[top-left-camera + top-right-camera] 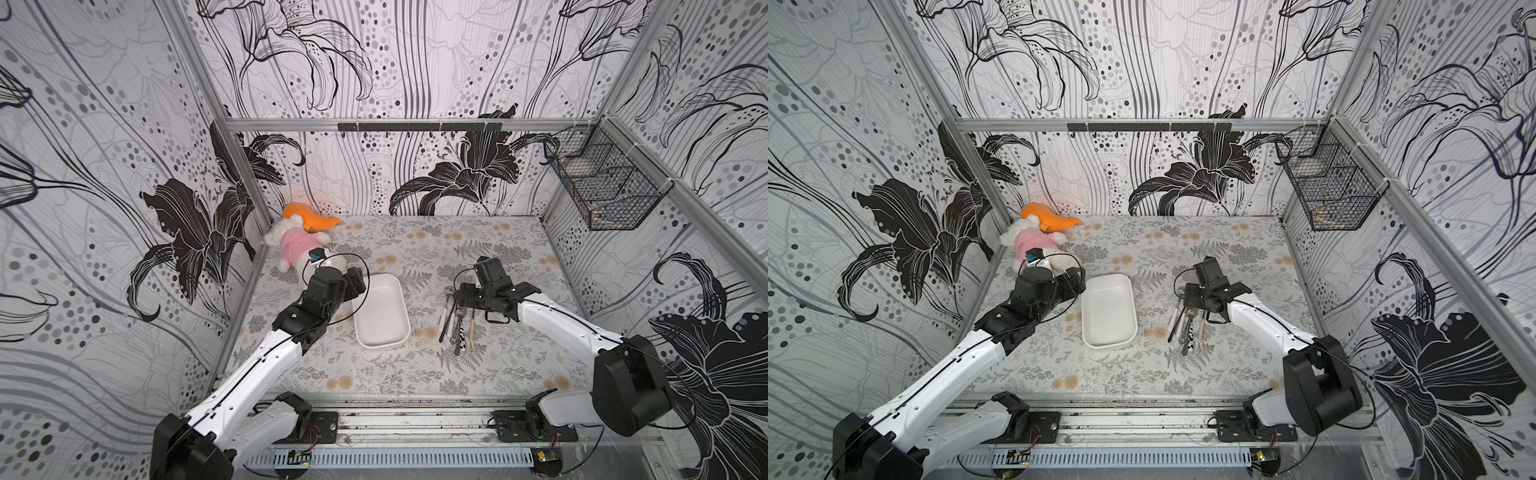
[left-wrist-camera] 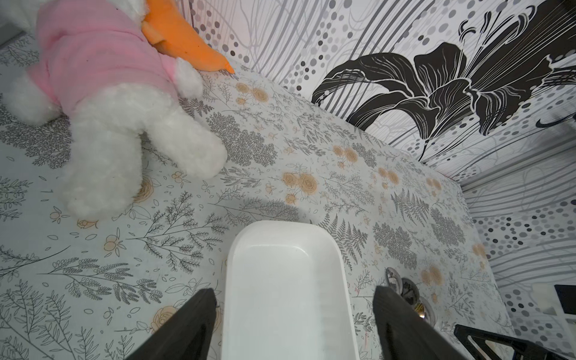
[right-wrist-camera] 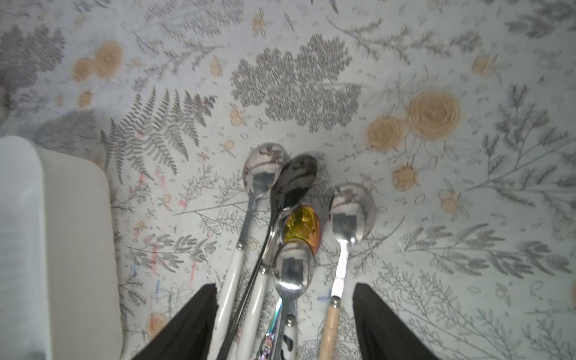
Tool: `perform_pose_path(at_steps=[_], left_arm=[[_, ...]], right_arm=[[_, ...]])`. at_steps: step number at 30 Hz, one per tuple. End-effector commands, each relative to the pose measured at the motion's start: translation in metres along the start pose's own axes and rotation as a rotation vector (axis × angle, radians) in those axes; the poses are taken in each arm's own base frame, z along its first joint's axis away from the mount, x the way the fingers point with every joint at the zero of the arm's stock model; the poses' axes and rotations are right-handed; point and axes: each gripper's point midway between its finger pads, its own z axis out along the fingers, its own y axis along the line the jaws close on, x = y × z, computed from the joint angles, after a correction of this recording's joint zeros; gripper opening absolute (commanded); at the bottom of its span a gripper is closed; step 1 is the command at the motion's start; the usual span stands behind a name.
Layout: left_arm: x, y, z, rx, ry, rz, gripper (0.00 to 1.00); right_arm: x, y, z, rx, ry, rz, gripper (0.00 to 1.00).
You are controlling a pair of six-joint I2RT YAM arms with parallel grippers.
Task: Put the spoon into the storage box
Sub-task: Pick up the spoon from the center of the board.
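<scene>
Beside the storage box (image 1: 380, 311), the right end effector (image 3: 285, 290) hovers spread over bunched spoons (image 3: 293, 184); next, pinch just one.

I'm running a lab test cell: aluminium frame (image 1: 291, 124) and printed wall panels (image 1: 415, 62) enclose the table (image 1: 395, 374), a mounting rail (image 1: 415, 420) at its front.

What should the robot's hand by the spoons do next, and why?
Probably lower the right gripper and pinch just one handle. Its jaws hang open over a bunch of spoons lying close together, none is held yet, and the white box sits empty.
</scene>
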Motion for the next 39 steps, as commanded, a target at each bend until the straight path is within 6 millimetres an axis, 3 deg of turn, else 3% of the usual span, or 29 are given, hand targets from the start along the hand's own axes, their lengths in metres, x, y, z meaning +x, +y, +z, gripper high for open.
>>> perform_pose_path(at_steps=[1, 7, 12, 19, 29, 35, 39], left_arm=[[0.007, 0.009, -0.007, -0.039, 0.008, 0.044, 0.84], [0.008, 0.012, -0.005, -0.057, -0.009, 0.043, 0.84], [0.008, 0.013, -0.003, -0.064, -0.012, 0.045, 0.84], [0.006, 0.015, -0.005, -0.074, -0.026, 0.039, 0.83], [0.003, 0.016, -0.008, -0.078, -0.039, 0.037, 0.83], [0.003, 0.018, -0.008, -0.087, -0.042, 0.034, 0.83], [0.005, 0.019, -0.006, -0.092, -0.037, 0.034, 0.83]], right_arm=[[0.029, -0.023, 0.007, 0.101, 0.083, 0.019, 0.70], [0.060, -0.037, 0.023, 0.149, 0.175, 0.037, 0.61], [0.079, -0.044, 0.031, 0.166, 0.221, 0.049, 0.60], [0.095, -0.048, 0.042, 0.174, 0.265, 0.052, 0.51], [0.109, -0.054, 0.042, 0.212, 0.300, 0.035, 0.44], [0.117, -0.050, 0.039, 0.211, 0.313, 0.031, 0.25], [0.111, -0.047, 0.035, 0.194, 0.285, 0.048, 0.07]])
